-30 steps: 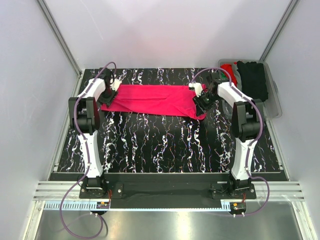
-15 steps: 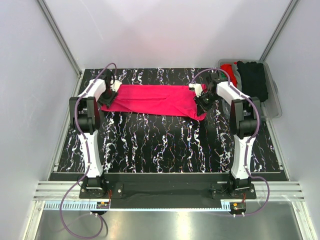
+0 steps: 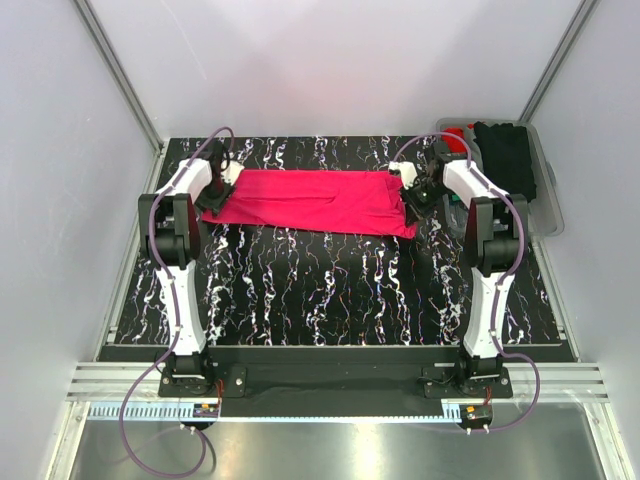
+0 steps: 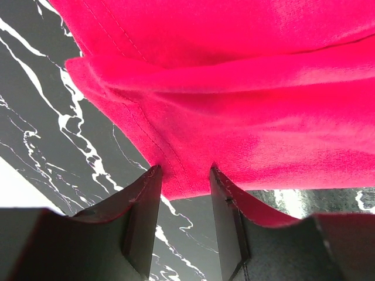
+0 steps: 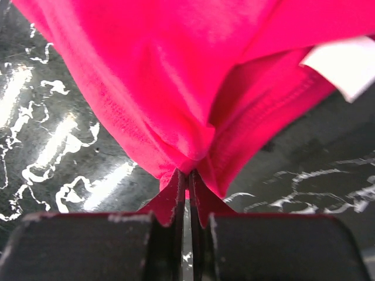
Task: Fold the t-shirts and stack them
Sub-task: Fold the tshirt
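A bright pinkish-red t-shirt (image 3: 315, 200) lies folded into a long band across the far part of the black marbled table (image 3: 320, 290). My left gripper (image 3: 213, 200) is at its left end. In the left wrist view the left gripper (image 4: 184, 170) has its jaws apart, with the shirt's hem (image 4: 176, 175) at the fingertips and table showing between them. My right gripper (image 3: 415, 195) is at the shirt's right end. In the right wrist view it (image 5: 188, 172) is shut on a bunched fold of the shirt (image 5: 176, 88). The white neck label (image 5: 345, 67) shows beside it.
A clear plastic bin (image 3: 548, 205) stands at the far right edge of the table. It holds a black shirt (image 3: 505, 160) and a red one (image 3: 458, 135). White walls and metal rails close in the table on the left, right and back.
My right gripper has moved right and a little back, drawing the shirt's right end outward so the band lies longer and flatter. The left arm has stayed in place.
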`<action>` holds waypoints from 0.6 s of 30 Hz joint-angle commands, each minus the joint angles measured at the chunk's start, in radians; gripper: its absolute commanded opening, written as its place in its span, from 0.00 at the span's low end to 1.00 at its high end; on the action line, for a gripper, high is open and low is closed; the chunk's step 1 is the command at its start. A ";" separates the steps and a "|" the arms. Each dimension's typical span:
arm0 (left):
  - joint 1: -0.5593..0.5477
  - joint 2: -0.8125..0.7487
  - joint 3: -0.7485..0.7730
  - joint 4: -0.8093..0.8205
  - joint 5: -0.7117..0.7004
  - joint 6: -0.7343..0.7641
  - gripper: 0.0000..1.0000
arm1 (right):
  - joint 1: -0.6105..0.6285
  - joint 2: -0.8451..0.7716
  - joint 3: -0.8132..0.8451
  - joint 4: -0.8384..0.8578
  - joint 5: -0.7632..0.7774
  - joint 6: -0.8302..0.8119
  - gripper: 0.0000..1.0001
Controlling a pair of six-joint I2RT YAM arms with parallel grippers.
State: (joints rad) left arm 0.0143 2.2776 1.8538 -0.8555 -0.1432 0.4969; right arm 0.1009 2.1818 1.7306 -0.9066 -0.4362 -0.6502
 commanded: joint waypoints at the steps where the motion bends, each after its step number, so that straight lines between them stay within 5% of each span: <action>1: 0.009 -0.036 -0.044 0.007 -0.027 0.012 0.43 | -0.016 -0.013 0.043 -0.003 0.028 -0.020 0.01; 18: 0.021 -0.151 -0.200 0.016 -0.016 -0.011 0.42 | -0.018 -0.042 0.021 -0.020 0.014 -0.020 0.03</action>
State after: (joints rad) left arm 0.0208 2.1807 1.6932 -0.8196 -0.1509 0.4961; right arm 0.0856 2.1818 1.7401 -0.9134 -0.4282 -0.6575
